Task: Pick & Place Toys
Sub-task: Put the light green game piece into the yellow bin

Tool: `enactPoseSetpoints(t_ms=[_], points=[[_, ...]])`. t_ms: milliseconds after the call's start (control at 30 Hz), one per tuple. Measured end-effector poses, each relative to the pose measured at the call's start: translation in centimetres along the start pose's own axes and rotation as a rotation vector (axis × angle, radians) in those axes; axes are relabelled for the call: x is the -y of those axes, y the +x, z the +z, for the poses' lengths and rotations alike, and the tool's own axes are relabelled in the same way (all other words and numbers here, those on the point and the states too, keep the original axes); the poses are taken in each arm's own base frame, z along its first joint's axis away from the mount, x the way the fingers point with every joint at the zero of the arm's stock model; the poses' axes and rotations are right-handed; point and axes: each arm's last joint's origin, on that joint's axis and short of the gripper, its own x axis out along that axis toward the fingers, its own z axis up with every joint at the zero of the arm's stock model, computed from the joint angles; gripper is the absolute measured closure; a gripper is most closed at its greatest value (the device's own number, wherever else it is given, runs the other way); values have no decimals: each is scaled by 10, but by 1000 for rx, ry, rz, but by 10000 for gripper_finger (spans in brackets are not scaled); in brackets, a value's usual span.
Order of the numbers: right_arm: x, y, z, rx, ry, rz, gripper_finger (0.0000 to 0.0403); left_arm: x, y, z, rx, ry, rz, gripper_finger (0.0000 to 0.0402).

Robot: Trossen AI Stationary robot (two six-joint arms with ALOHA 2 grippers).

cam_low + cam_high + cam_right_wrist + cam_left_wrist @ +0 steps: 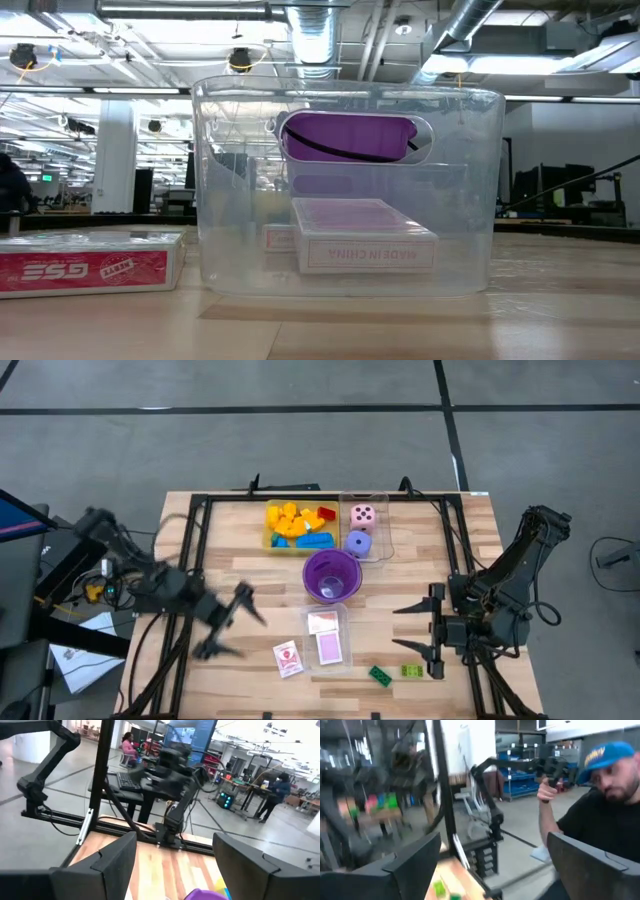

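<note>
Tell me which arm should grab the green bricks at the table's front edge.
Right, probably. The right gripper hangs open just beside the green bricks; the left gripper, also open, is across the table.

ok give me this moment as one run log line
left tool: open, above table left of red card box | right tool: open, over green bricks | bricks and dice in trays | nothing held

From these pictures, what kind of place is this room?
Probably a robotics lab or workshop hall: exposed ceiling ducts, a concrete floor, and desks with a monitor beyond the wooden table.
</note>
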Motion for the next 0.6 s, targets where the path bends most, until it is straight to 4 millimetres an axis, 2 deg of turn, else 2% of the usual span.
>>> enactPoseSetpoints(t_ms=[167, 300, 433, 600], points=[[0, 0, -2, -12, 62, 3, 147, 54, 23, -17, 34, 224, 19, 29], [0, 2, -8, -50, 101, -2, 147, 80, 37, -35, 38, 333, 104, 25], [3, 6, -18, -119, 139, -26, 147, 85, 45, -44, 21, 458, 298, 24], [8, 11, -42, -296, 276, 12, 147, 80, 48, -33, -36, 450, 478, 21]])
